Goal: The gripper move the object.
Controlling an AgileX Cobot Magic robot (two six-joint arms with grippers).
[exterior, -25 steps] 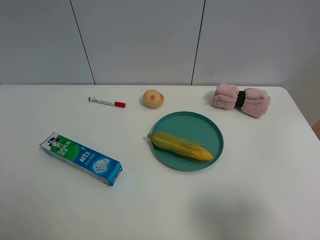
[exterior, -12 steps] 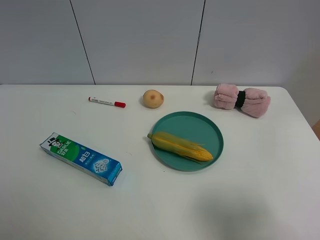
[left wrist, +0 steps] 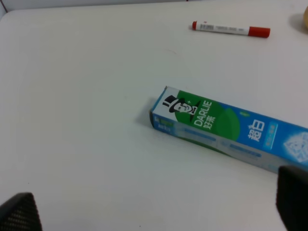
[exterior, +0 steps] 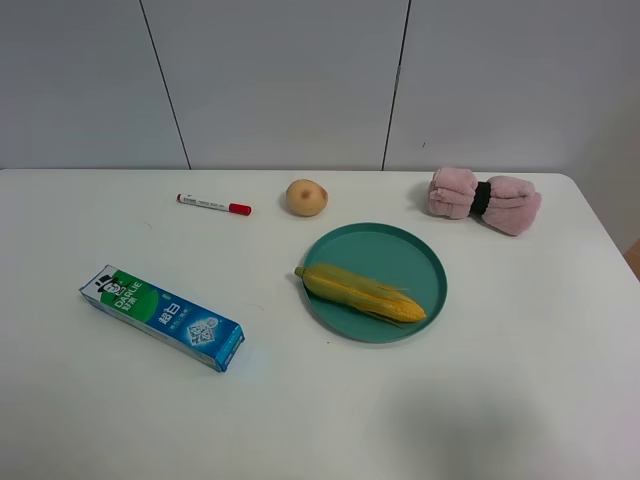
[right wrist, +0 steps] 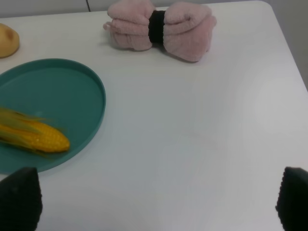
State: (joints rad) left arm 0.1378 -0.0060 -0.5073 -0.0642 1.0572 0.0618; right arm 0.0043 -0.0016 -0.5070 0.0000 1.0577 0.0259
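The toy corn cob [exterior: 360, 291], yellow-orange with a green husk end, lies across a teal plate [exterior: 420, 250] near the table's middle. Its tip also shows in the right wrist view [right wrist: 33, 136] on the plate [right wrist: 72, 91]. No arm shows in the exterior view. My left gripper [left wrist: 156, 211] is open and empty, its black fingertips [left wrist: 19, 211] wide apart above the table near the toothpaste box [left wrist: 231, 132]. My right gripper [right wrist: 156, 204] is open and empty, its fingertips [right wrist: 19, 197] wide apart, to the right of the plate.
A blue-green toothpaste box [exterior: 162, 316] lies at the left. A red-capped marker [exterior: 213, 204] and a round tan ball [exterior: 306, 197] lie behind the plate. A pink rolled towel [exterior: 484, 199] lies at the back right, also in the right wrist view [right wrist: 161, 26].
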